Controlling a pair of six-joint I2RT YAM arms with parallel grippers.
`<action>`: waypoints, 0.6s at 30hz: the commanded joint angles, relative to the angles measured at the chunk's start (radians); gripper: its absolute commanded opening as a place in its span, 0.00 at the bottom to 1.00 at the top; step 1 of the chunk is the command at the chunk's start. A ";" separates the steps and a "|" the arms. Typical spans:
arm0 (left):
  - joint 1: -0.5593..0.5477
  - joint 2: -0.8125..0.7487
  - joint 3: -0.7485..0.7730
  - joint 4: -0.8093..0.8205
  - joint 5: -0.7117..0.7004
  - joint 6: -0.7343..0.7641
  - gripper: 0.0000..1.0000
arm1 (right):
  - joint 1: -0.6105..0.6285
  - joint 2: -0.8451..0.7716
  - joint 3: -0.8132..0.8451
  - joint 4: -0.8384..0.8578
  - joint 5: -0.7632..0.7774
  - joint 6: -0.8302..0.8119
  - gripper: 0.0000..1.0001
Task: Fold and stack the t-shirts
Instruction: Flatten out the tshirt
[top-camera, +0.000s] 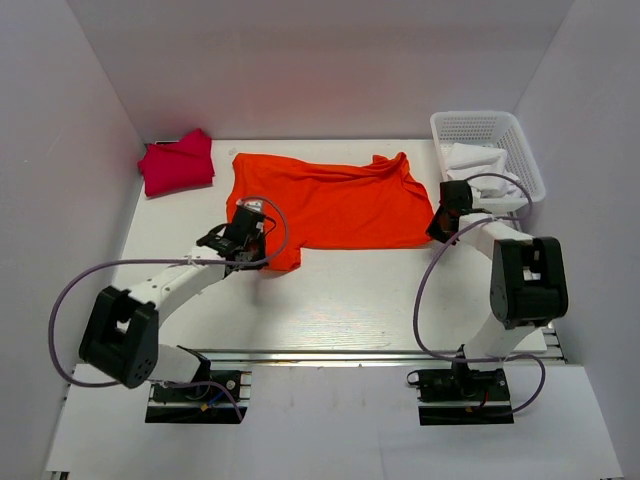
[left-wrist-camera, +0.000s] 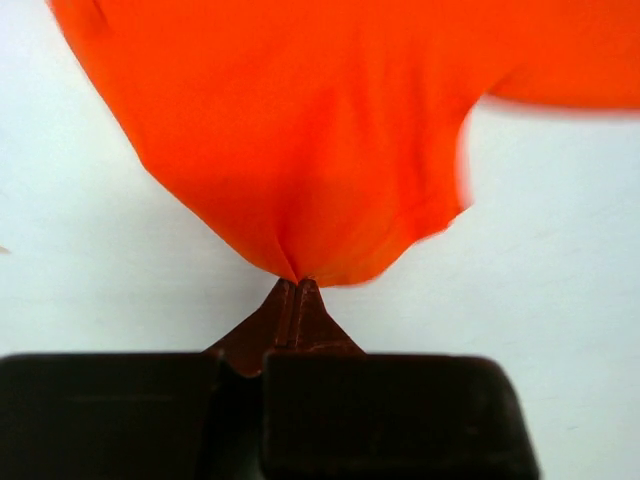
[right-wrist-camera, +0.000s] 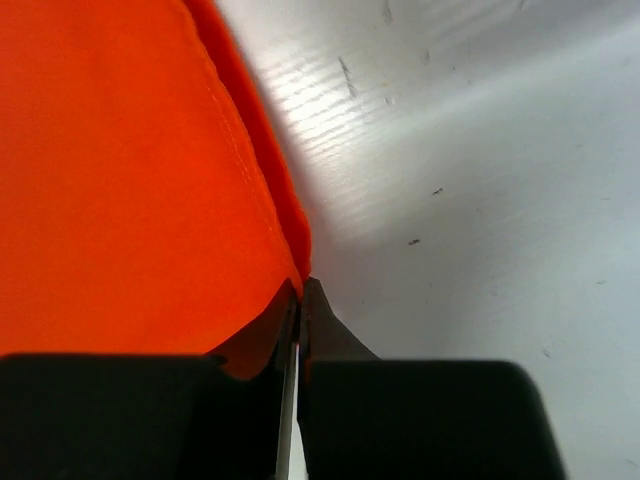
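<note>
While left gripper (left-wrist-camera: 297, 284) and right gripper (right-wrist-camera: 300, 286) clamp orange t-shirt (top-camera: 330, 205) edges, top view obscures both grips.

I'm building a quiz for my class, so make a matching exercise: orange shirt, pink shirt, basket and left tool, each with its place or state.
Things:
1 orange shirt
2 pink shirt
3 basket
4 left tool

Place or state:
a shut on the orange shirt
b far left corner
c spread across the middle
d far right, white cloths inside

Pairs: 1-c, 2-b, 3-d, 4-a
</note>
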 joint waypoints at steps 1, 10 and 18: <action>0.000 -0.150 0.111 0.011 -0.101 0.033 0.00 | 0.006 -0.192 0.018 -0.005 0.015 -0.064 0.00; 0.000 -0.367 0.372 0.052 -0.268 0.186 0.00 | 0.005 -0.576 0.144 -0.042 -0.066 -0.185 0.00; 0.000 -0.492 0.603 0.092 -0.208 0.359 0.00 | 0.005 -0.788 0.360 -0.145 -0.161 -0.286 0.00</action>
